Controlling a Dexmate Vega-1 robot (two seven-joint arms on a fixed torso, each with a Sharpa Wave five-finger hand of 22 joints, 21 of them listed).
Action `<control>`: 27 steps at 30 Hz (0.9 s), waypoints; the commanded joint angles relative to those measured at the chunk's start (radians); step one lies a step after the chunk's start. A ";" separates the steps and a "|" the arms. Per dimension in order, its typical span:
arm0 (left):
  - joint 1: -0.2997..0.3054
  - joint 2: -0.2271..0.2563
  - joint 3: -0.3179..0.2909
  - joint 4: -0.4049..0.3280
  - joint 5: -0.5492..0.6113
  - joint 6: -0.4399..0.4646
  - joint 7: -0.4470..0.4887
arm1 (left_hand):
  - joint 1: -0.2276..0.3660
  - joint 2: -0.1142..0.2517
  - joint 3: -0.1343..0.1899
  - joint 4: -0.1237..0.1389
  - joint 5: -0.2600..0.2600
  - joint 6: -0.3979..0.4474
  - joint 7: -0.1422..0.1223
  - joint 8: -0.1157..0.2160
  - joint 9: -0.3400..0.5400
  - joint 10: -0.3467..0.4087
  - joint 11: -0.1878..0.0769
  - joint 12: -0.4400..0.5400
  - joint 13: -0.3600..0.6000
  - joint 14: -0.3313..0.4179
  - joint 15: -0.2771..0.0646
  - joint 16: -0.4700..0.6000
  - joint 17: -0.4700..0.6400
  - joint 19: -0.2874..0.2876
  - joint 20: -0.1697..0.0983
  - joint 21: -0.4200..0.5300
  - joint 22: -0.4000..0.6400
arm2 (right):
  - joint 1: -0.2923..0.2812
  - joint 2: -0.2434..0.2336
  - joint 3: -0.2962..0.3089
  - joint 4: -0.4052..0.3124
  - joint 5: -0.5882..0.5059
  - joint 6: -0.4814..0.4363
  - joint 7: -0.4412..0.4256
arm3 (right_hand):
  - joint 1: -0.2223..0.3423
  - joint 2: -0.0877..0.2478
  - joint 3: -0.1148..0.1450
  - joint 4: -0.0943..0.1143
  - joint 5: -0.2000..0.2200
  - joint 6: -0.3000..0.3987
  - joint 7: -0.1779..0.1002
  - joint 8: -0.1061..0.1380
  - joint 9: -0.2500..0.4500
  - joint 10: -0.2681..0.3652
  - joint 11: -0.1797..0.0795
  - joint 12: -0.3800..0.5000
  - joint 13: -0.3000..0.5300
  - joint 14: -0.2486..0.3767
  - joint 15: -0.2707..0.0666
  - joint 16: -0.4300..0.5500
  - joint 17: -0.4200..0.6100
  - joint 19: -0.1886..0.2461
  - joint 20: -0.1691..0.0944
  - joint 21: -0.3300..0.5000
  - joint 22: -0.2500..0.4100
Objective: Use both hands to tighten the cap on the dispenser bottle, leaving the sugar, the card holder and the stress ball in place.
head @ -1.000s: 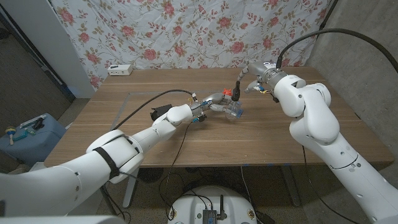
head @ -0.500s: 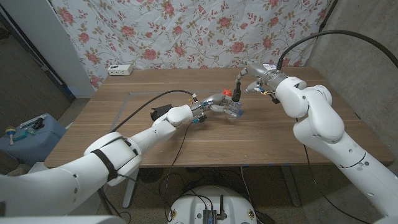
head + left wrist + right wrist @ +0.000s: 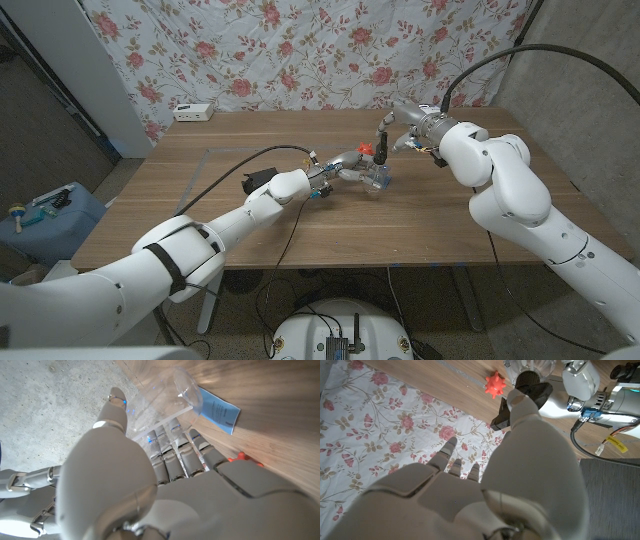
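Mid-desk (image 3: 300,215), the left hand (image 3: 345,165) gripped the clear dispenser bottle (image 3: 375,176) — fingers (image 3: 172,455) wrapped round its body. The right hand (image 3: 392,127) pinched the black cap (image 3: 381,148) on top — stress ball (image 3: 495,383) just beside.

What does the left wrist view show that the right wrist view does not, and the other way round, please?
The left wrist view adds a blue packet lying on the table beside the bottle, and a concrete wall. The right wrist view adds the black cap near the right hand, the red stress ball and the floral cloth. Both share the clear dispenser bottle, the left hand gripping it, and the wooden table.
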 commanded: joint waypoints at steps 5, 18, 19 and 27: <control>0.017 0.013 -0.004 -0.032 0.003 0.008 0.009 | -0.051 0.111 0.076 0.070 0.005 0.085 -0.019 0.006 0.005 0.008 -0.003 0.004 0.003 0.009 -0.074 0.008 0.004 0.002 -0.067 0.000 0.001 | 0.048 -0.032 -0.067 0.008 0.014 -0.046 0.007 | 0.006 -0.001 0.002 0.008 0.005 -0.014 0.000 -0.009 -0.002 -0.009 0.004 0.002 0.003 -0.007 0.000 0.004 0.003 -0.004 0.003 0.001 0.001; 0.027 0.025 -0.006 -0.055 0.004 0.010 0.008 | -0.052 0.111 0.076 0.070 0.005 0.087 -0.022 0.006 0.005 0.008 -0.004 0.003 0.004 0.010 -0.073 0.008 0.004 0.002 -0.068 0.001 0.001 | 0.081 -0.036 -0.100 0.002 0.007 -0.110 0.064 | -0.010 -0.009 -0.009 0.021 0.004 -0.038 0.000 -0.024 -0.007 -0.018 0.017 0.005 0.003 -0.010 0.006 0.008 0.004 0.000 0.008 0.005 0.001; 0.027 0.026 -0.006 -0.056 0.004 0.009 0.007 | -0.052 0.111 0.076 0.071 0.005 0.087 -0.021 0.006 0.005 0.008 -0.003 0.004 0.004 0.010 -0.073 0.009 0.004 0.002 -0.068 0.001 0.001 | 0.084 -0.035 -0.103 0.002 0.006 -0.115 0.068 | -0.012 -0.010 -0.010 0.022 0.004 -0.041 0.001 -0.025 -0.008 -0.019 0.017 0.004 0.003 -0.011 0.006 0.008 0.004 0.000 0.008 0.005 0.001; 0.035 0.031 -0.007 -0.069 0.006 0.009 0.012 | -0.050 0.111 0.076 0.070 0.005 0.087 -0.020 0.006 0.005 0.009 -0.001 0.004 0.004 0.010 -0.074 0.009 0.004 0.002 -0.067 0.000 0.001 | 0.110 -0.032 -0.125 -0.005 0.003 -0.153 0.115 | -0.039 -0.016 -0.024 0.038 0.001 -0.067 0.001 -0.037 -0.011 -0.032 0.033 0.005 0.003 -0.019 0.018 0.009 0.004 0.000 0.015 0.006 0.001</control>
